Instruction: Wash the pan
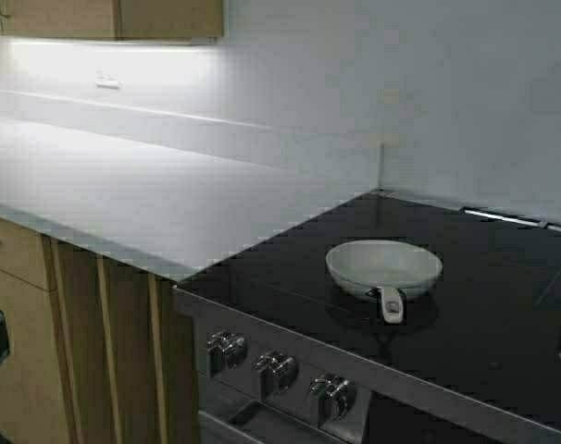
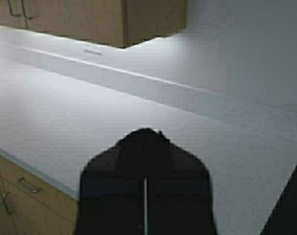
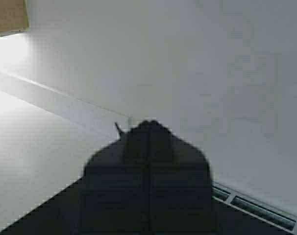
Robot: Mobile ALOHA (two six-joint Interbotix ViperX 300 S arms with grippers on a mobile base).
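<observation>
Off-white and empty, the pan sits upright on the black glass cooktop of a kitchen range, its short white-tipped handle pointing toward the front edge above a row of three metal control knobs. To the left of the cooktop, a pale countertop runs along the wall beneath wooden upper cabinets, with a strip of light glowing under them and wooden base cabinets below. Neither arm appears in the high view. In the left wrist view, the left gripper points level toward the pale countertop from in front of it, its two dark fingers pressed together with only a thin seam between them and nothing held. In the right wrist view, the right gripper is held well back from the wall, pointing level toward it, its fingers likewise closed flat against each other and empty. The pan does not show in either wrist view, and both grippers are well apart from it.
</observation>
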